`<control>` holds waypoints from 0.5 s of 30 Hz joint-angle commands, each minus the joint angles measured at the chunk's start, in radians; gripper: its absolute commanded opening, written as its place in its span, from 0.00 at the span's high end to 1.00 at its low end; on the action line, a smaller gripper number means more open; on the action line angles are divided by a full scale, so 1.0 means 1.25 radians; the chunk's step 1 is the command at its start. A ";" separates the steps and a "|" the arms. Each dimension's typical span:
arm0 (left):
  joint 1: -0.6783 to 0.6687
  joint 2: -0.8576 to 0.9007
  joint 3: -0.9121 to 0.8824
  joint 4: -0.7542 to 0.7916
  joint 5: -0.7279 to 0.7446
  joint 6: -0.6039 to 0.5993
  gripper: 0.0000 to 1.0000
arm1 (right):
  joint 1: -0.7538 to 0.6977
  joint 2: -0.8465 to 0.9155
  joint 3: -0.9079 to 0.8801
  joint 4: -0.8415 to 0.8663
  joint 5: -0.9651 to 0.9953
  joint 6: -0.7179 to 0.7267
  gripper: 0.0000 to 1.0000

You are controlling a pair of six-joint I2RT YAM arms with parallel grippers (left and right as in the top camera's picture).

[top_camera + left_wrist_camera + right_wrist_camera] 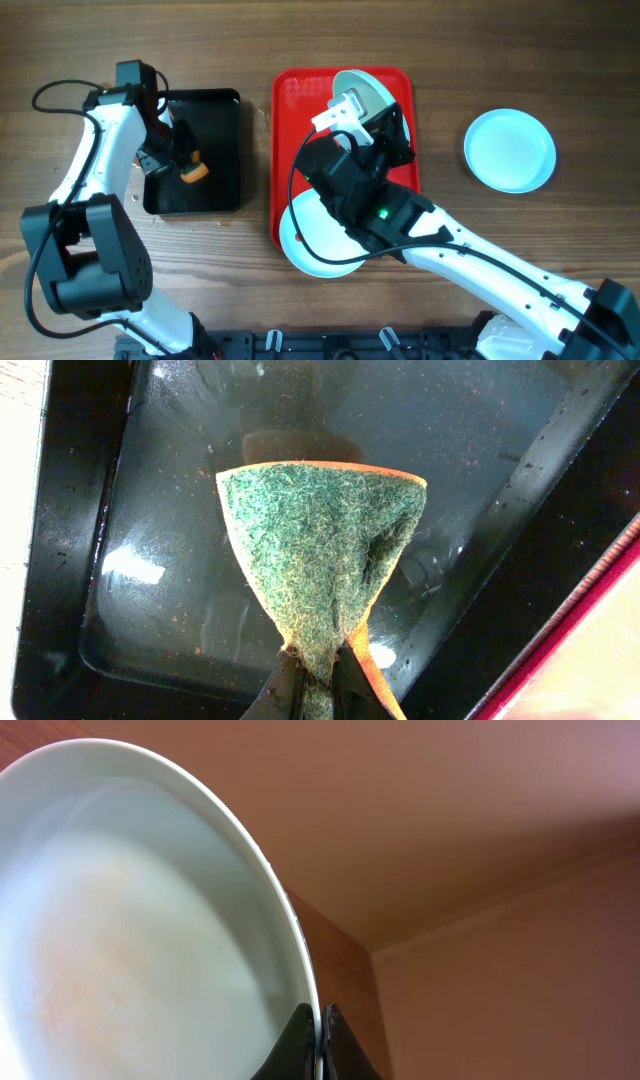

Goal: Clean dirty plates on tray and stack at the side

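The red tray [290, 110] lies in the middle of the table. My right gripper [320, 1038] is shut on the rim of a pale plate [130, 930], holding it tilted on edge above the tray's far end, where it shows in the overhead view [372, 92]. A second plate [312, 245] rests at the tray's near end, partly under my right arm. A third plate [510, 150] lies on the table to the right. My left gripper [318, 678] is shut on a green-and-orange sponge [320, 550], held over the black tray [150, 480].
The black tray [220, 150] sits left of the red tray, with wet film and specks on its floor. My right arm crosses the table from the lower right. A dark rail runs along the near edge.
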 commanded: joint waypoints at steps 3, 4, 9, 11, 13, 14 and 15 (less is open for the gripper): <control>0.001 -0.005 -0.002 -0.002 0.016 0.013 0.96 | 0.003 -0.015 -0.002 0.016 0.027 -0.001 0.96; 0.001 -0.005 -0.002 -0.002 0.016 0.013 0.96 | 0.003 -0.015 -0.002 0.017 0.027 0.000 0.96; 0.001 -0.005 -0.002 -0.003 0.016 0.013 0.96 | 0.003 -0.015 -0.002 0.017 0.027 0.000 0.96; 0.001 -0.005 -0.002 -0.003 0.016 0.013 0.96 | 0.003 -0.015 -0.002 0.017 0.027 0.000 0.96; 0.001 -0.005 -0.002 -0.003 0.016 0.013 0.96 | 0.003 -0.015 -0.002 0.017 0.027 0.000 0.96; 0.001 -0.005 -0.002 -0.003 0.016 0.013 0.96 | 0.003 -0.015 -0.002 0.017 0.028 0.000 0.96; 0.001 -0.005 -0.002 -0.003 0.016 0.013 0.96 | 0.003 -0.015 -0.002 0.017 0.028 0.000 0.96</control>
